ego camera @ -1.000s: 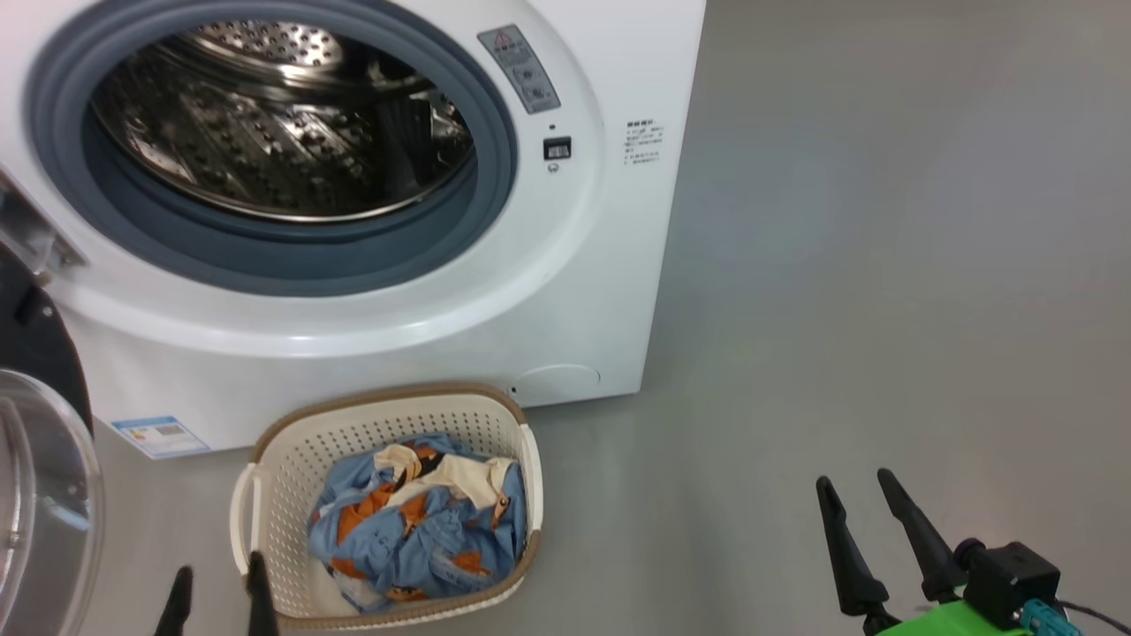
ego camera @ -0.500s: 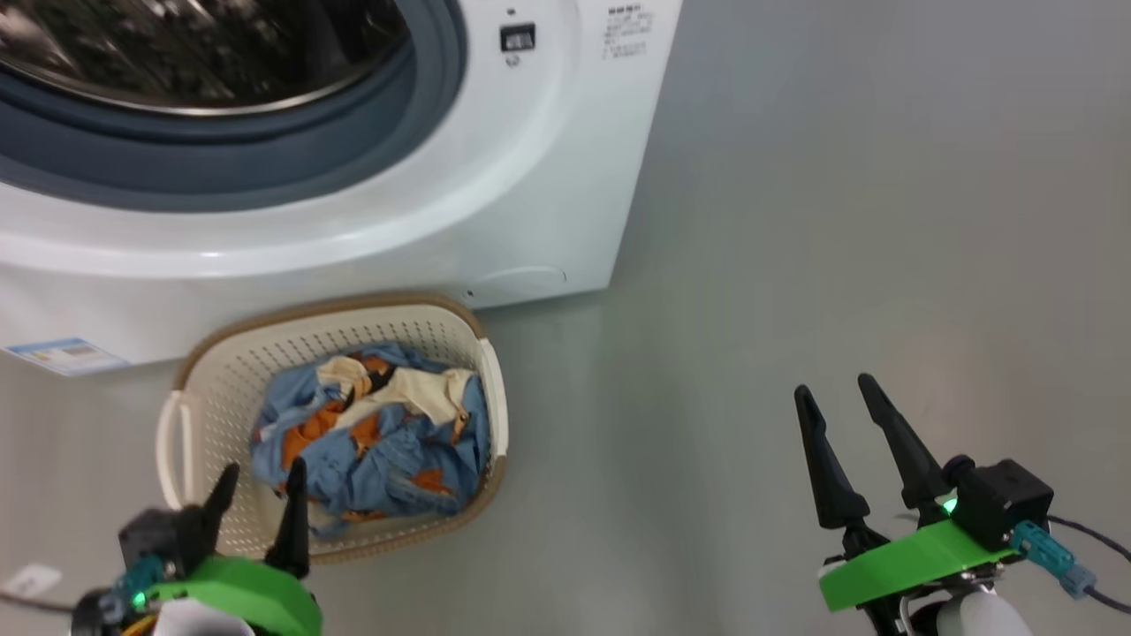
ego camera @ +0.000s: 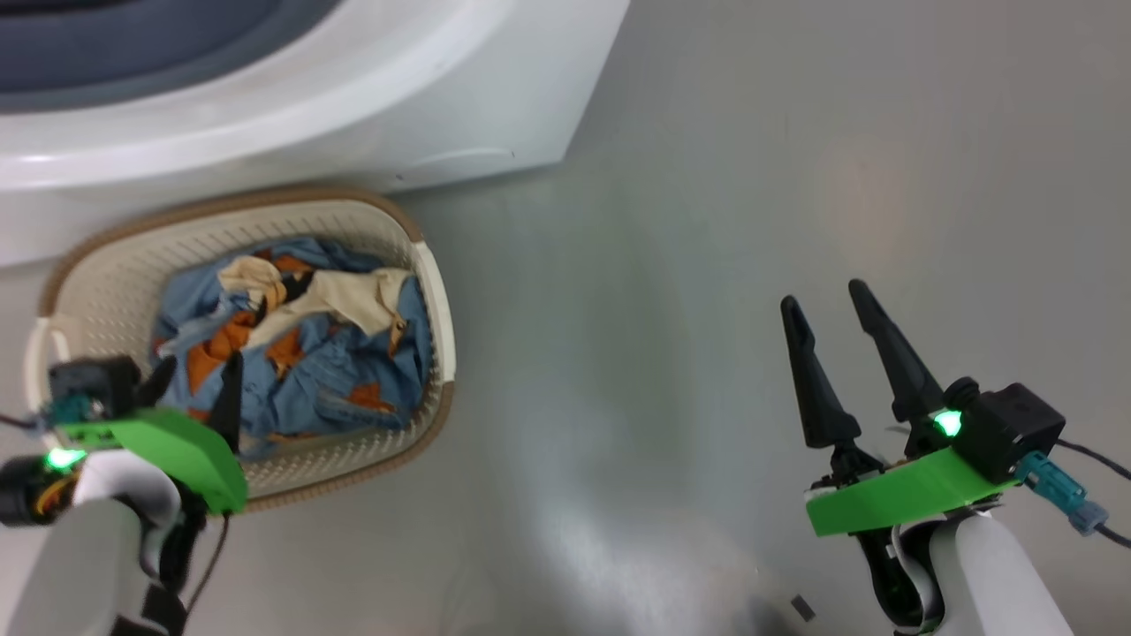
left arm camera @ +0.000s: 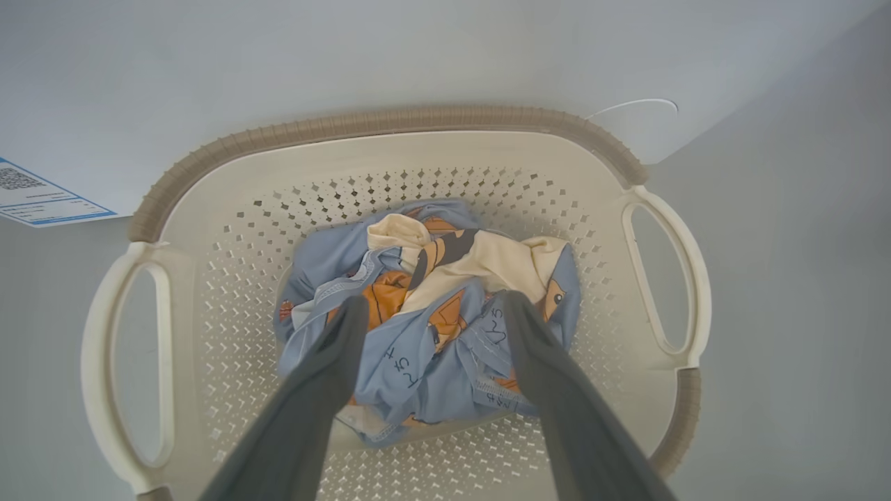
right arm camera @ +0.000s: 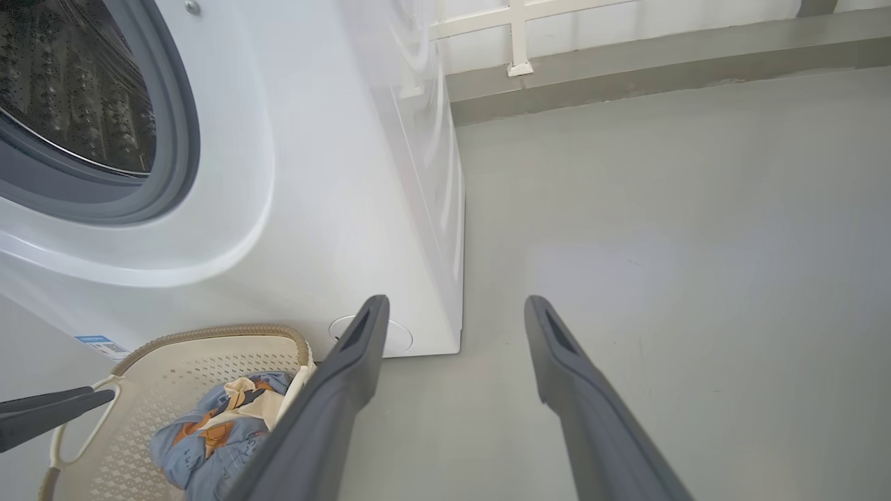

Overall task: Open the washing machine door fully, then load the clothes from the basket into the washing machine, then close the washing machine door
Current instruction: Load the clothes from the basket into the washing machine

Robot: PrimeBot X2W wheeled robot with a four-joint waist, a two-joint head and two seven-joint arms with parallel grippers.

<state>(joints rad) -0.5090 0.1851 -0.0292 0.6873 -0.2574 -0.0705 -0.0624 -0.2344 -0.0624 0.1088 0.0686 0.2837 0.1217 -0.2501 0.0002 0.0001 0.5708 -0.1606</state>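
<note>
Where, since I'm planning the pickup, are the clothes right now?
In the head view, the clothes lie bunched in the basket at left, before the washing machine, below the open left tool.

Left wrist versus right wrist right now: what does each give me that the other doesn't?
Left wrist: most of the basket, both handles, with the clothes framed between the open left gripper's fingers. Right wrist: the steel drum, grey-blue seal and the open right gripper above bare floor. Both: basket, clothes, a left finger, the washing machine's white front, its blue label.
</note>
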